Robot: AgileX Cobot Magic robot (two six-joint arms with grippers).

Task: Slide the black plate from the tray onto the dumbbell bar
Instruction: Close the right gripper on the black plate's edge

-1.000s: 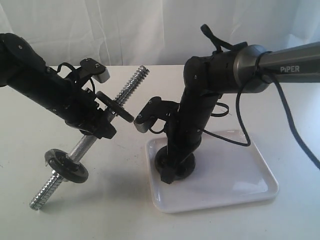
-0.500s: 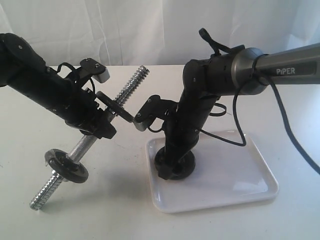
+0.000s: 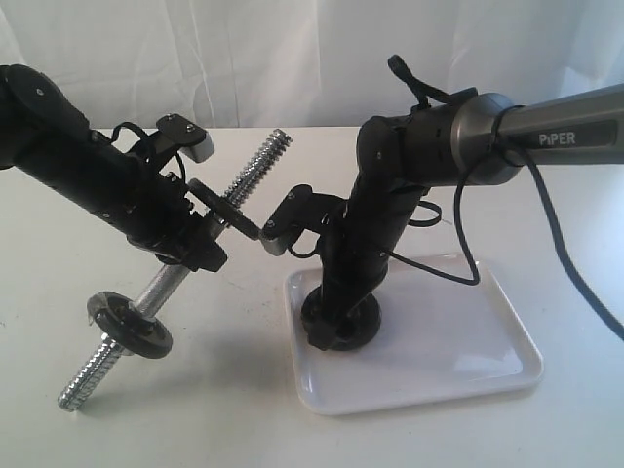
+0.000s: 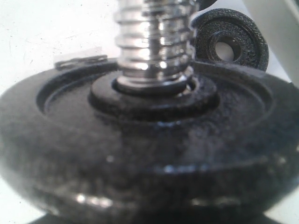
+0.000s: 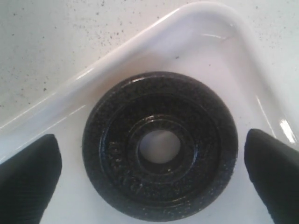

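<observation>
The black plate (image 5: 160,145) lies flat in a corner of the tray (image 5: 140,44), close to the raised rim. The right gripper (image 5: 150,175) hangs over it with its fingers (image 5: 28,177) spread wide, one on each side of the disc, touching neither it nor, as far as the wrist view shows, the tray.

The likely trouble is the pinch. On the glossy tray the disc could skate away from a lopsided squeeze, or a finger could catch the nearby rim. Further on, the coarse threads of the dumbbell bar (image 3: 255,161) could snag the hole if the plate arrives tilted.

The left gripper (image 3: 195,244) appears clamped around that bar, holding it slanted, with another disc (image 4: 140,154) threaded on close by.
</observation>
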